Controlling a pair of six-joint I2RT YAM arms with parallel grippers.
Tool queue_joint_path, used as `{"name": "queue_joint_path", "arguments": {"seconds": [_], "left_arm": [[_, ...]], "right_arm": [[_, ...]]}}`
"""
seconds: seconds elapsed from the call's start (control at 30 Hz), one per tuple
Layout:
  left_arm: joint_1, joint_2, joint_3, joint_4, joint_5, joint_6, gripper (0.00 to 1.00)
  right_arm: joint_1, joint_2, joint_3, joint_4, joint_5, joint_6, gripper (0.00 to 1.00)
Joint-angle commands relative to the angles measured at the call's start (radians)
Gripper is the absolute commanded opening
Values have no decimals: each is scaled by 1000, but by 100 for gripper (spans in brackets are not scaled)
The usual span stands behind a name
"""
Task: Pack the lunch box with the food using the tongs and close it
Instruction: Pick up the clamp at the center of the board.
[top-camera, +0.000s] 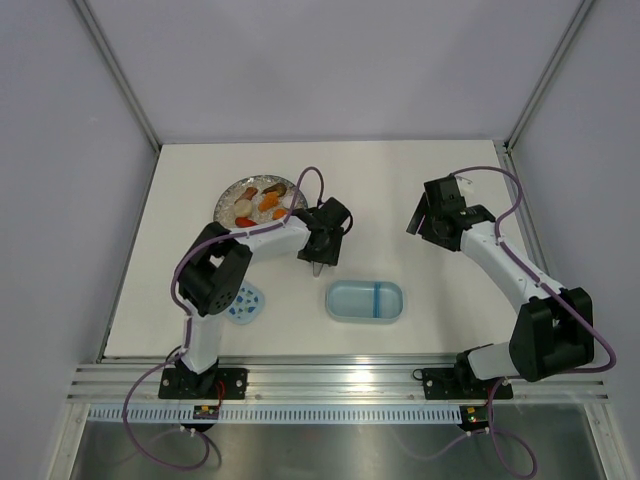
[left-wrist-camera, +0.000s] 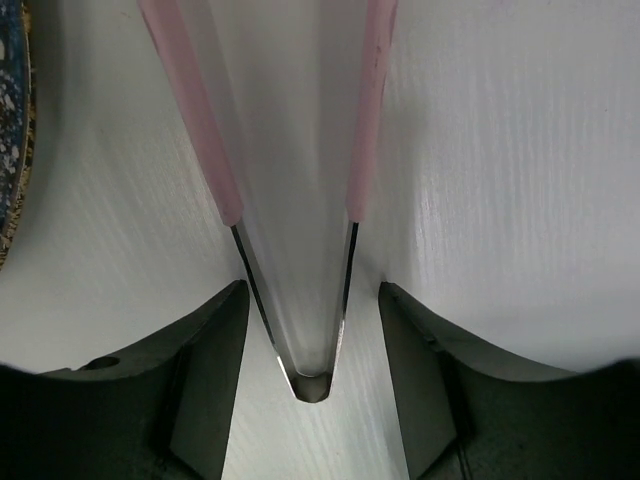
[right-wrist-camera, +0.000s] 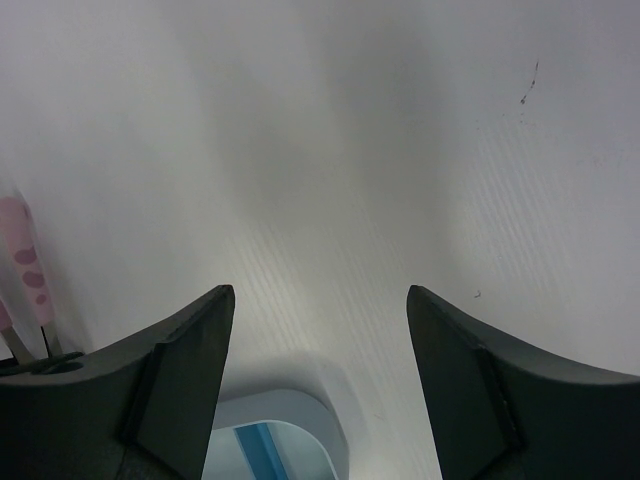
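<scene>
left gripper: jaws parted around the tongs — no grip seen
right gripper: held wide open — nothing grasped

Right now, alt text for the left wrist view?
Pale pink tongs rest on the white table, joined end nearest the camera, arms spreading away. The left claw's two dark fingers flank that joined end with a small gap on each side, not yet gripping.
</scene>
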Motion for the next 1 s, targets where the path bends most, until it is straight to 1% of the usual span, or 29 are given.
{"name": "queue_joint_path", "arguments": {"seconds": [0.0, 0.3, 0.43, 0.5, 0.53, 0.57, 0.63, 0.67, 0.77, 0.8, 0.87, 0.97], "left_arm": [[9, 22, 29, 54, -24, -14, 57], [15, 28, 19, 78, -30, -6, 55], [18, 31, 17, 74, -28, -3, 60], [20, 31, 14, 75, -28, 0, 58], [21, 30, 13, 77, -28, -1, 52], [24, 30, 9, 75, -28, 2, 42], [26, 26, 6, 77, -27, 5, 33], [29, 25, 5, 75, -25, 9, 24], [32, 10, 6, 62, -30, 23, 14], [30, 2, 9, 55, -33, 29, 7], [30, -35, 19, 28, -35, 51, 1], [30, -99, 22, -7, -22, 104, 0]], "right_arm": [[-4, -36, -7, -2, -2, -19, 78], [-3, -23, -13, 5, -16, -16, 77], [-3, -11, -8, 11, -29, -17, 77], [-3, -10, -5, 10, -29, -20, 77], [-3, -5, -5, 10, -32, -20, 77], [-4, -4, -4, 13, -34, -20, 77], [-4, 1, -4, 15, -37, -23, 78], [-3, 3, -4, 15, -39, -22, 77], [-3, 7, -5, 16, -46, -20, 77], [-3, 7, -5, 15, -48, -22, 78], [-4, 4, -4, 12, -49, -20, 77], [-3, 0, 1, 7, -42, -25, 77]]}}
